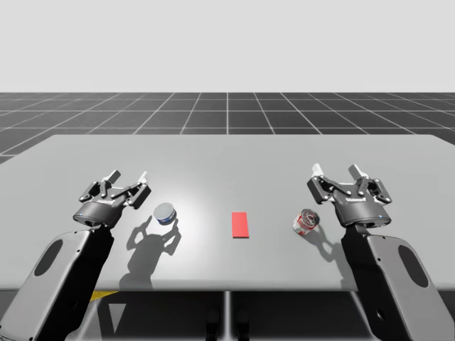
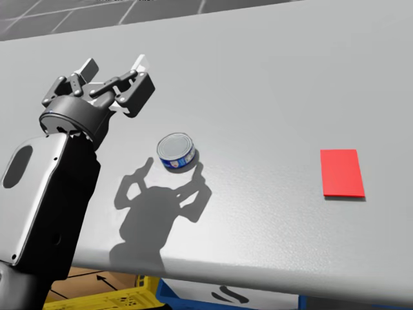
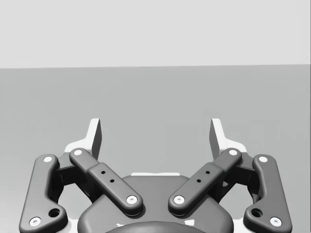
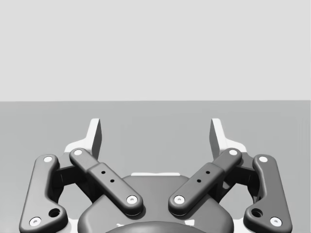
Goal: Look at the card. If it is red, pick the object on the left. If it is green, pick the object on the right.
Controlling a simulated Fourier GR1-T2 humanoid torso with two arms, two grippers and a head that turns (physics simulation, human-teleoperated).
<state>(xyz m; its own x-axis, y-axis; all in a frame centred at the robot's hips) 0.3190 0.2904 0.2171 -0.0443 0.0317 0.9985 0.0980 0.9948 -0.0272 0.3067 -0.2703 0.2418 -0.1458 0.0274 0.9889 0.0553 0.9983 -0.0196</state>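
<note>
Card (image 1: pixel 240 224) at mid-worktop reads red, so the target is the object on the left: the short blue can (image 1: pixel 165 213), just left of the card and ahead and to the right of my left end effector (image 1: pixel 128 177). The can appears to stand on its base with the silvery lid up. The left end effector is spread wide with nothing between its fingers, hovering above the worktop (image 1: pixel 227 163), near the can but not touching it. The right end effector (image 1: pixel 336 172) is equally wide and empty, beside the red-and-white can (image 1: pixel 306 222) standing upright. My judgement is that the target is rigid, light metal with a smooth, slippery wall. It sits low, so I should grip across the diameter, fingers down near the worktop.
</note>
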